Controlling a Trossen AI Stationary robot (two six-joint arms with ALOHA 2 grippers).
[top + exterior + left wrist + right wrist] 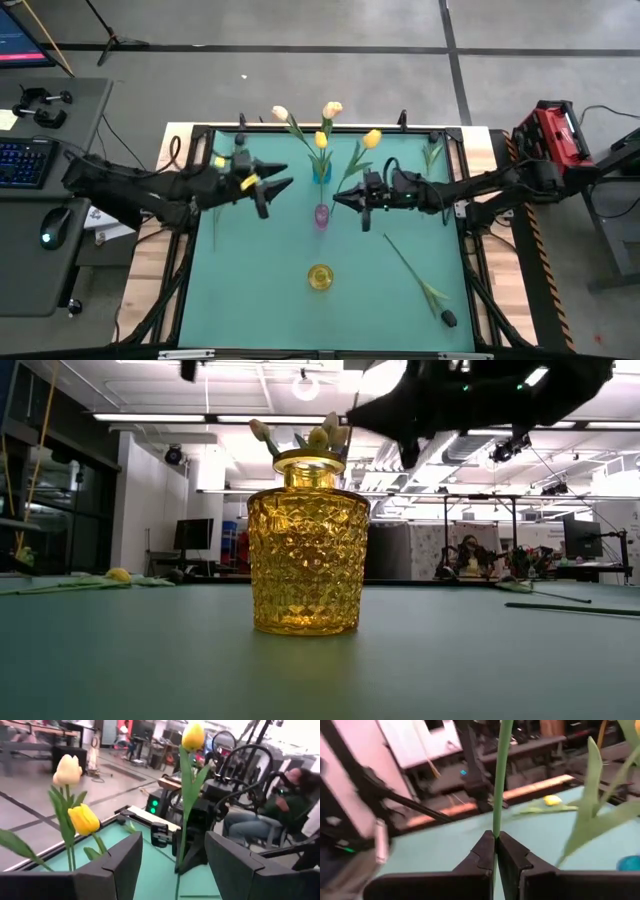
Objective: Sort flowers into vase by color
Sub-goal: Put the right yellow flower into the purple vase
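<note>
A blue vase [321, 172] at the table's far middle holds two peach-cream tulips [280, 113]. A pink vase [321, 214] with a yellow tulip stands nearer, and a yellow glass vase [320, 277] [307, 545] nearer still. My right gripper [337, 197] [496, 836], just right of the pink vase, is shut on a yellow tulip [372, 138] [192, 735]. My left gripper [288, 175] [172, 845] hovers open left of the vases. A dark-headed tulip [448, 318] lies on the near right mat. Another yellow tulip [218, 160] lies at the far left. My right gripper pinches the yellow tulip's green stem [495, 827] between its two fingertips. The fingers come in level from the table's right and lie across the stem. The tulip is lifted clear and stands roughly upright, head above the fingers, with a short length of stem [176, 887] below them.
A green leafy stem [432, 152] lies at the far right of the mat. A black frame [200, 240] edges the teal mat. Open mat lies near left and around the yellow vase. A seated person [285, 805] shows beyond the table's right side.
</note>
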